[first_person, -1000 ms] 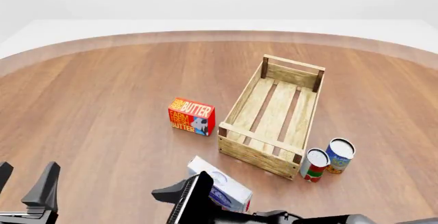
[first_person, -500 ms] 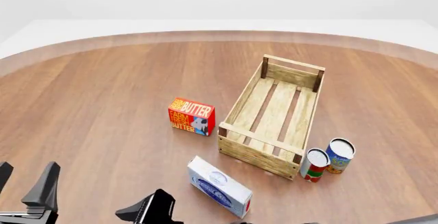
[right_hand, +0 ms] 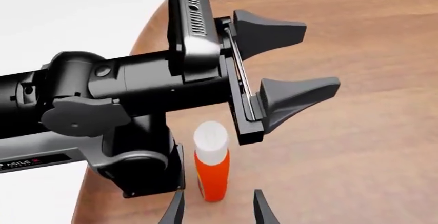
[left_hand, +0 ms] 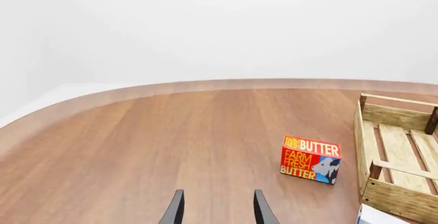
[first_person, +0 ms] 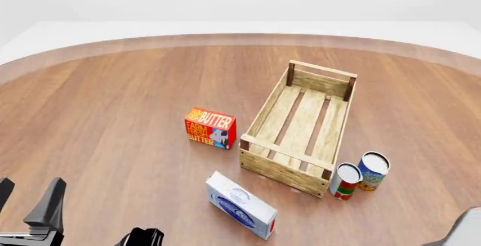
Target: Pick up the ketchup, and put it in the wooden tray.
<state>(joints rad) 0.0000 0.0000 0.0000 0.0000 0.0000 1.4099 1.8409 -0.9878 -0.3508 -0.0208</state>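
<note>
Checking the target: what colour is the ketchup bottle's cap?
White, on the orange-red ketchup bottle; right wrist view shows it best.

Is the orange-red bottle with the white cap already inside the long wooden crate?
No, the orange-red bottle with the white cap stands upright on the table, and the long wooden crate holds nothing.

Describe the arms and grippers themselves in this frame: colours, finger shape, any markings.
Both arms are matte black. The left gripper has two wedge-shaped black fingers, a ribbed plate behind them and a rounded joint housing. White "AGILEX" lettering marks a grey link. The right gripper shows thin black fingertips.
</note>
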